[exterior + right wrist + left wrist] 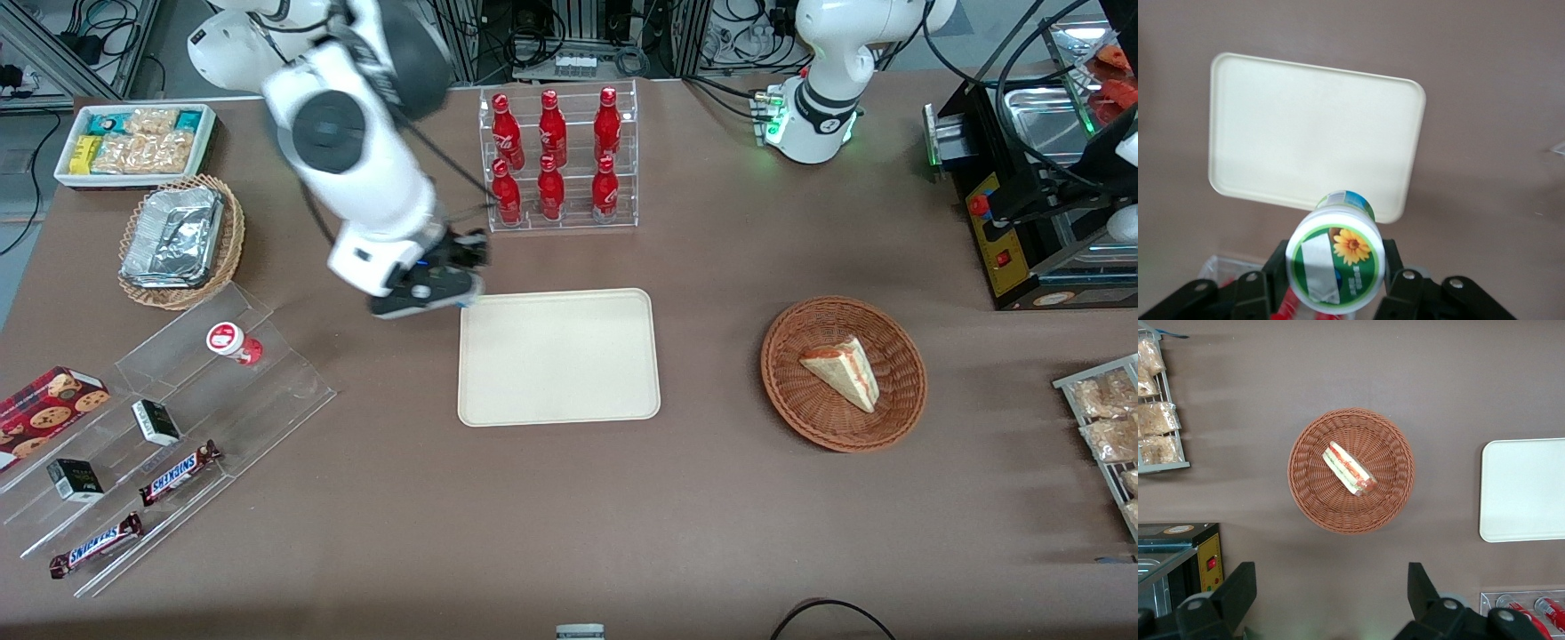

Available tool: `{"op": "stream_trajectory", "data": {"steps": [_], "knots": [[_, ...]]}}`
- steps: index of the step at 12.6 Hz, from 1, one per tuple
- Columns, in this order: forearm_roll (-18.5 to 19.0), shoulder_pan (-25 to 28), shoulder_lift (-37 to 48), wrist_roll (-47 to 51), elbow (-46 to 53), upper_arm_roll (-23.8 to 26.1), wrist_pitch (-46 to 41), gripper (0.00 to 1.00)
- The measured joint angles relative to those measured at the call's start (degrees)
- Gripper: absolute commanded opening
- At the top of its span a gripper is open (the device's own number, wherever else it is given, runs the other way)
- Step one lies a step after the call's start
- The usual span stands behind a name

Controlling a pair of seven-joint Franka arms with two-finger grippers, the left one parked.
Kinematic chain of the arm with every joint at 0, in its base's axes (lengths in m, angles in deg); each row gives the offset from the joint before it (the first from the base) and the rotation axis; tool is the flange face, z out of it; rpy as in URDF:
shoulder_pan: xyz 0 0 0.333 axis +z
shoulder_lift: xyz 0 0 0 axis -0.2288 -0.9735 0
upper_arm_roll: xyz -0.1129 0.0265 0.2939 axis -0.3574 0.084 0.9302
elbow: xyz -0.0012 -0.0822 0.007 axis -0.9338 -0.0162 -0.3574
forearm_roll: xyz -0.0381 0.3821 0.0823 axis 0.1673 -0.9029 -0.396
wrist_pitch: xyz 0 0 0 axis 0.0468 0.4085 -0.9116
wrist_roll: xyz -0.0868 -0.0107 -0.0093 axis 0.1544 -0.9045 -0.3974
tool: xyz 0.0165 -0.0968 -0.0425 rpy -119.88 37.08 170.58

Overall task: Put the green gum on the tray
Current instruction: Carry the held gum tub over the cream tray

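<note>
The green gum (1336, 257) is a small white bottle with a green-rimmed lid and a yellow flower on top. My right gripper (1336, 267) is shut on it, one finger (1276, 267) on each side. In the front view the gripper (427, 289) hangs above the table just beside the tray's corner nearest the cola rack; the gum is hidden under it there. The tray (558, 356) is a flat cream rectangle with a low rim, bare, in the middle of the table. It also shows in the right wrist view (1311, 130) and the left wrist view (1525, 490).
A clear rack of red cola bottles (556, 160) stands farther from the camera than the tray. A wicker basket with a sandwich (843, 373) lies toward the parked arm's end. A clear stepped shelf (160, 427) holds a red-lidded bottle (233, 342) and snack bars. A foil tray in a basket (178, 238) sits nearby.
</note>
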Motion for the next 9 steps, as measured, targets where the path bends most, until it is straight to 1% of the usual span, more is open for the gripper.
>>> {"op": "stream_trajectory", "data": {"steps": [2,5,9], "knots": [[-0.1,2.4,-4.3,4.1,1.0,0.0,4.4,0.00],[-0.2,4.4,-9.4,7.2,0.8,-0.1,10.6,0.00],[-0.3,6.1,-13.2,10.2,-3.6,-0.1,20.2,0.00]]}}
